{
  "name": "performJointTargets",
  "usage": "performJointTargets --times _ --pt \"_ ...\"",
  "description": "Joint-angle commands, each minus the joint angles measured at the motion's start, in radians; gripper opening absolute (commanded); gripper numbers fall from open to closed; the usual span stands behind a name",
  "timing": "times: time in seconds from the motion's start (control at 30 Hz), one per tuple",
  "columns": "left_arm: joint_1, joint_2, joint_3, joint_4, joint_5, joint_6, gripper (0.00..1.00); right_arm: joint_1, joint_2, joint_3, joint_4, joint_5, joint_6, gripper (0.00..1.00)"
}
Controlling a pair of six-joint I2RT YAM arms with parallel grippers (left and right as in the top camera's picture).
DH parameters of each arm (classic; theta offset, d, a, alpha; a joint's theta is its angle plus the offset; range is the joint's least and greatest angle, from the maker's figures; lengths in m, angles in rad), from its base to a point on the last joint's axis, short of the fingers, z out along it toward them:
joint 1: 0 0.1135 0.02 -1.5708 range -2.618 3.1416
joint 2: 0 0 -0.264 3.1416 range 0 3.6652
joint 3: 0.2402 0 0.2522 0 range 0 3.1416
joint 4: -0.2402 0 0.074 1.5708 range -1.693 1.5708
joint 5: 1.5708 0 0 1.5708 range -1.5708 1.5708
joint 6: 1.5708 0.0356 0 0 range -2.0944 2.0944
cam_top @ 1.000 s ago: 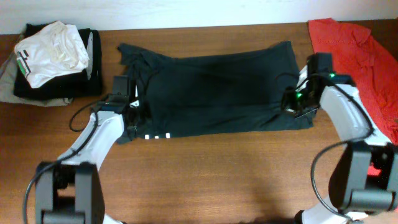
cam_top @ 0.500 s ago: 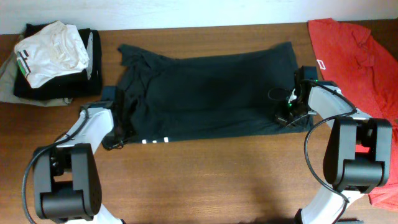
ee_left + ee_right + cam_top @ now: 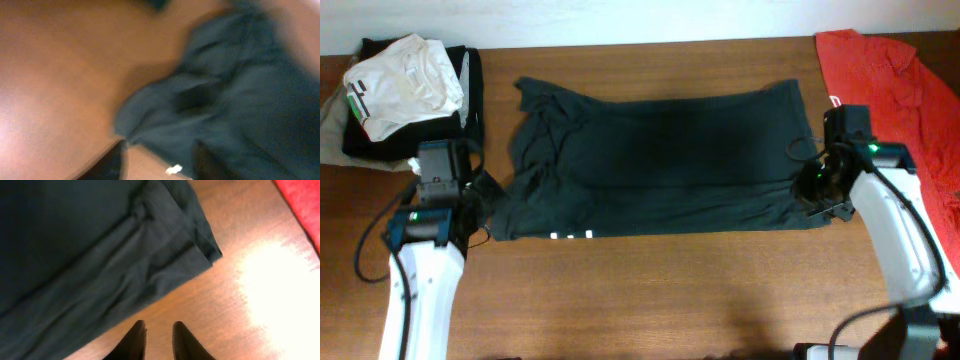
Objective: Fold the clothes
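T-shirt (image 3: 660,160): long axis runs from left end effector (image 3: 160,161) to right end effector (image 3: 156,339), both released, equally near.

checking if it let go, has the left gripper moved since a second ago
Yes. The left gripper has moved off the black T-shirt sleeve, outward toward the table edge, ending just below the folded white garment, which has stayed put.

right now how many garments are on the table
5: dark T-shirt spread mid-table, red T-shirt at right edge, white folded garment on a black and a beige garment far left; that pile may hide more.
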Motion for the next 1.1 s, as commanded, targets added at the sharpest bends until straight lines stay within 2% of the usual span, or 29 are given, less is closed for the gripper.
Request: performJointTargets --times 0.0,0.07,0.13,0.27,0.33,0.4,0.5,0.57,0.7,0.9,0.97,1.0,1.03,1.07 --pt "0.003 0.003 0.043 0.138 0.299 0.150 0.60 0.000 -0.028 0.134 0.019 -0.185 -0.145 0.99" --pt "-0.017 0.115 0.159 0.168 0.319 0.178 0.65 0.001 -0.028 0.224 0.010 -0.249 -0.166 0.99" --pt "-0.062 0.298 0.352 0.151 0.335 0.221 0.67 0.002 -0.028 0.252 0.011 -0.291 -0.166 0.99" --pt "-0.159 0.766 0.871 0.004 0.344 0.283 0.71 0.021 0.011 0.251 -0.055 -0.291 -0.179 0.99" --pt "-0.191 1.040 1.164 -0.086 0.338 0.267 0.71 0.065 0.066 0.251 -0.087 -0.286 -0.189 0.99" --pt "-0.189 1.205 1.281 -0.093 0.338 0.187 0.71 0.114 0.109 0.251 -0.091 -0.283 -0.189 0.99" --pt "-0.186 1.303 1.289 -0.077 0.333 0.177 0.71 0.173 0.149 0.251 -0.090 -0.194 -0.188 0.99" --pt "-0.187 1.330 1.289 -0.087 0.260 0.177 0.71 0.183 0.155 0.251 -0.079 -0.169 -0.169 0.99" --pt "-0.186 1.343 1.289 -0.125 0.168 0.157 0.71 0.183 0.155 0.251 -0.056 -0.170 -0.162 0.99" --pt "-0.184 1.343 1.290 -0.117 0.154 0.158 0.70 0.183 0.161 0.251 -0.041 -0.169 -0.162 0.99" --pt "-0.185 1.344 1.290 -0.092 0.158 0.158 0.60 0.183 0.169 0.251 -0.007 -0.169 -0.162 1.00" --pt "-0.185 1.344 1.290 -0.083 0.158 0.158 0.45 0.183 0.174 0.251 0.011 -0.169 -0.162 0.96" --pt "-0.185 1.344 1.290 -0.073 0.158 0.158 0.30 0.183 0.183 0.251 0.043 -0.169 -0.162 0.85" --pt "-0.185 1.345 1.290 -0.069 0.158 0.158 0.25 0.183 0.190 0.251 0.069 -0.165 -0.162 0.80"
